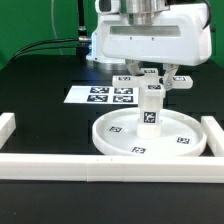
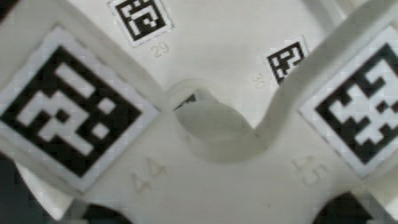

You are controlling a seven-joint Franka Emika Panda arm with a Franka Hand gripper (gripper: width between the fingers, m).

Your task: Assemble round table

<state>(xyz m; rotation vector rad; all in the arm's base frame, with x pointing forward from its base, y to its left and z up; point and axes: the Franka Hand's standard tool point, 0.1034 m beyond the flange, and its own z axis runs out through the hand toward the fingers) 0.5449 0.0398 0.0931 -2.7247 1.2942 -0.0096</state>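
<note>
The large round rimmed disc point(image 1: 112, 143) lies flat on the black table. The short thick post point(image 1: 150, 112) stands upright at its middle. The small cross-shaped piece point(image 1: 127, 81) sits level on top of the post, its tagged arms spread to both sides. My gripper point(image 1: 153, 75) comes straight down on the cross's middle and is shut on it. In the wrist view the cross-shaped piece point(image 2: 210, 165) fills most of the picture, with two big tags on its arms. The disc point(image 2: 222, 45) shows beyond it. My fingertips are hidden there.
The marker board point(image 1: 100, 95) lies flat behind the disc on the exterior view's left. White border rails run along the front point(image 1: 60, 165), the exterior view's right point(image 1: 213, 135) and left point(image 1: 6, 128). The disc lies close to the front and right rails.
</note>
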